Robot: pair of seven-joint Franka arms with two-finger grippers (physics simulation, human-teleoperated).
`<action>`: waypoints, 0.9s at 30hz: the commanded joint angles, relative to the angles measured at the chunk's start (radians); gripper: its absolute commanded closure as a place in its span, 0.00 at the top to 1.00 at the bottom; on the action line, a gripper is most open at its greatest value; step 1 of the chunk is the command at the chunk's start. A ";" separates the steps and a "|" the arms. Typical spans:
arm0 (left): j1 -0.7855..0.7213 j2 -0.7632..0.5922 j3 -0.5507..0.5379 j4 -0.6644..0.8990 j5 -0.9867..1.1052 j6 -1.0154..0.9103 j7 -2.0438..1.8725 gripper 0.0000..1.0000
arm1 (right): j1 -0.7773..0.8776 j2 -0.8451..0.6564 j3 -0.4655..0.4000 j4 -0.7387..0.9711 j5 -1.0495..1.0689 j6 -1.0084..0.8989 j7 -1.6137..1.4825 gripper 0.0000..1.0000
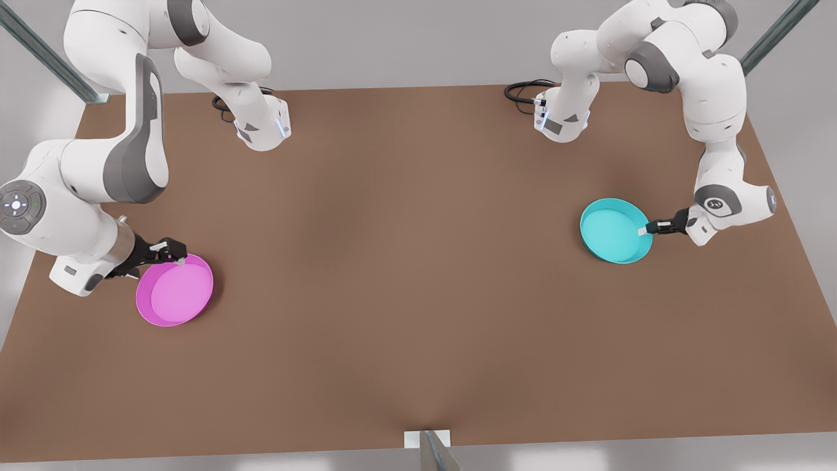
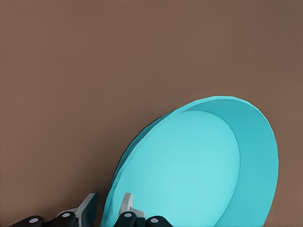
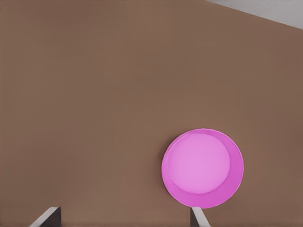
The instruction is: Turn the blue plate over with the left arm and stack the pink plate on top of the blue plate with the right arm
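Note:
The blue plate [image 1: 613,230] is at the front view's right, open side up and tilted off the brown table [image 1: 405,275]. My left gripper [image 1: 646,228] is shut on its rim on the side toward the front view's right. In the left wrist view the two fingers [image 2: 127,204] pinch the turquoise rim of the blue plate [image 2: 189,165], one inside and one outside. The pink plate [image 1: 175,290] lies flat, open side up, at the front view's left. My right gripper [image 1: 175,257] hovers open over its far rim. The pink plate [image 3: 202,168] lies beyond the spread fingertips [image 3: 199,216].
Both arm bases [image 1: 261,127] stand at the table's far side, with black cables beside them. A metal post [image 1: 428,448] rises at the near edge's middle. Bare tabletop spans the wide gap between the two plates.

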 commanded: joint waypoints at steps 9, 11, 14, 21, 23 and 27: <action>0.000 0.007 0.000 0.003 -0.011 -0.028 0.002 0.42 | 0.000 0.000 0.001 0.003 0.000 0.000 -0.002 1.00; 0.000 0.010 0.000 0.003 -0.013 -0.025 0.002 0.42 | 0.000 0.000 0.001 0.005 0.000 0.000 -0.002 1.00; 0.000 0.012 0.000 0.004 -0.013 -0.028 0.008 0.30 | 0.002 0.000 0.003 0.005 0.002 0.000 -0.002 1.00; 0.000 0.013 0.000 0.007 -0.031 -0.025 0.009 0.21 | -0.014 0.000 -0.008 0.003 -0.110 -0.008 -0.003 1.00; 0.000 0.013 0.000 0.007 -0.034 -0.027 0.008 0.21 | -0.015 0.000 -0.009 0.005 -0.110 -0.028 -0.005 1.00; 0.000 0.010 0.000 0.014 -0.033 -0.034 0.006 0.21 | -0.003 0.000 -0.005 0.006 -0.109 -0.094 0.003 1.00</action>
